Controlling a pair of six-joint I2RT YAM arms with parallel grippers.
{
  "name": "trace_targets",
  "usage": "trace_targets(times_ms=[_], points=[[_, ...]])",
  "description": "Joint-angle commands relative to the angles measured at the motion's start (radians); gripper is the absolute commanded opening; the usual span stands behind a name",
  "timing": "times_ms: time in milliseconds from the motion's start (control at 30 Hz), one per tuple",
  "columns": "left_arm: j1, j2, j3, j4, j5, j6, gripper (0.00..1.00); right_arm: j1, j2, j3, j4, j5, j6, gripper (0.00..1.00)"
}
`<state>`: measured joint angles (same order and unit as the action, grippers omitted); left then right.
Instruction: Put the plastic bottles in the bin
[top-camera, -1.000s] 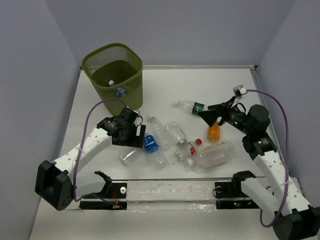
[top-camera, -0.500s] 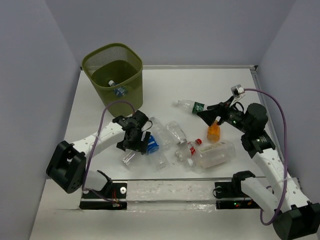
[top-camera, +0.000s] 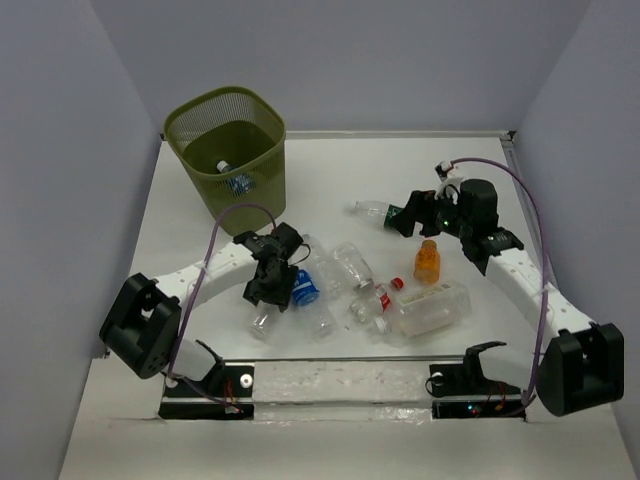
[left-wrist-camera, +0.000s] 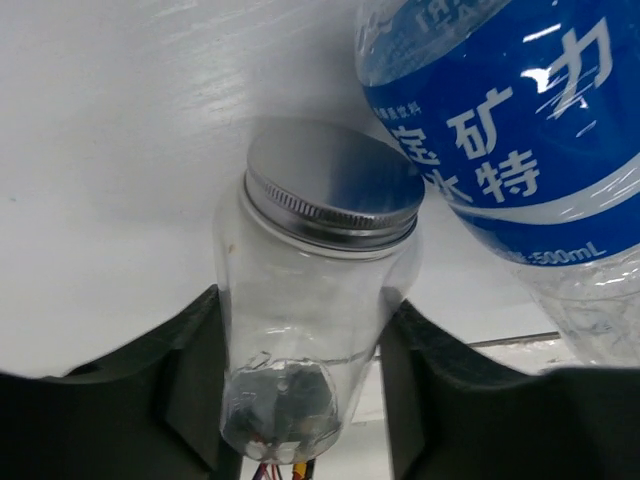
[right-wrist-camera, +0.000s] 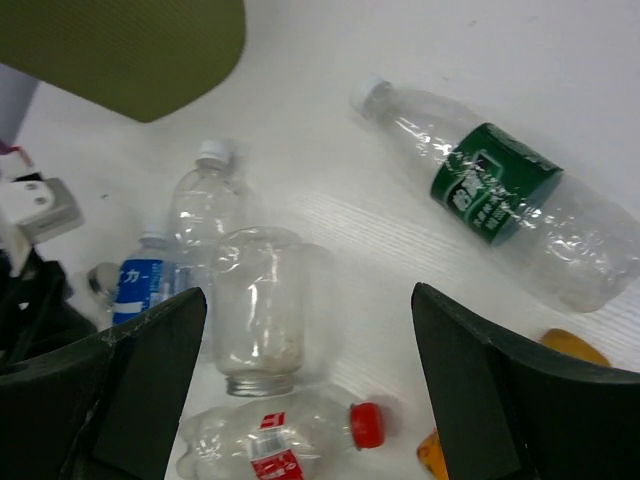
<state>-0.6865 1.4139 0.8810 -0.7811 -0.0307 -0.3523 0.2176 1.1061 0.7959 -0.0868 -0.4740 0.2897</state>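
Left wrist: L gripper clamps silver-lid bottle mid-frame, across its body, lid pointing away.
R gripper: open, holding nothing.

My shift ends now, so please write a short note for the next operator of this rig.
Left gripper: shut on the silver-lidded clear bottle, beside the blue-label bottle.
Right gripper: open, empty, near the green-label bottle.
Done: one bottle in the olive mesh bin.
Left: those three, the orange bottle, large squarish bottle, red-cap bottle and others on the table.
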Motion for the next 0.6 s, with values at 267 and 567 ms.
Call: trace_targets(times_ms=[267,567], points=[[-0.008,-0.187,0.131,-0.110,-0.003,-0.036,0.38,0.101,0.328,0.297,-0.197,0.328,-0.483,1.00],[-0.008,-0.305,0.317,-0.020,-0.054,-0.042,0.38,0.175,0.656,0.529,-0.304,0.442,-0.678,1.00]])
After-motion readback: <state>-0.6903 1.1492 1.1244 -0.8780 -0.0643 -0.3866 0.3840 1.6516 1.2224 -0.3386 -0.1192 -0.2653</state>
